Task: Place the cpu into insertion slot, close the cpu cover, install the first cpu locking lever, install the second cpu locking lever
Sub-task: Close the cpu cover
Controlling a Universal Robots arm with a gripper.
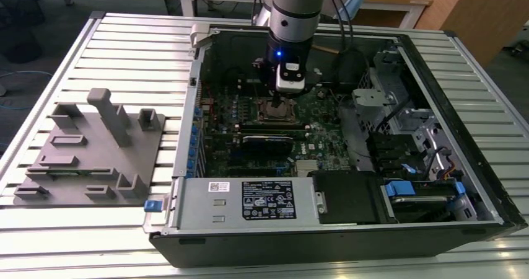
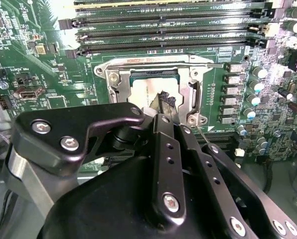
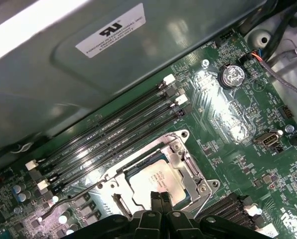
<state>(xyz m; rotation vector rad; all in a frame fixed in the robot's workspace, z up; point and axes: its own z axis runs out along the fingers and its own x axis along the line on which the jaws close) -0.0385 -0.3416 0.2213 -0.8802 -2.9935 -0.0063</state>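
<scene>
**Item: cpu installation, progress as it stands**

- **Claw**: you have it lowered into the open computer case, directly over the socket. Its fingers are drawn narrow, tips together, with nothing between them. The tips sit on or just above the chip's edge; you cannot tell which.
- **Cpu**: lies flat inside the insertion slot, silver top up and square to the frame. Count this step as done.
- **Cpu cover**: the silver frame lies down around the chip, whose top shows through the window. It looks closed, so treat this step as most likely done.
- **Locking lever**: a thin wire bar runs along the cover's edge on the side of the memory slots. In the first wrist view its free end appears to curve up off the board. You cannot tell whether it is hooked under its catch.
- **Second lever**: not clearly made out, so list it as unconfirmed.
- **Remaining**: both lever steps, judged open.
- **Nearby**: a grey fixture block rests on the slatted surface, at the exterior view's left, well apart from the work.
</scene>
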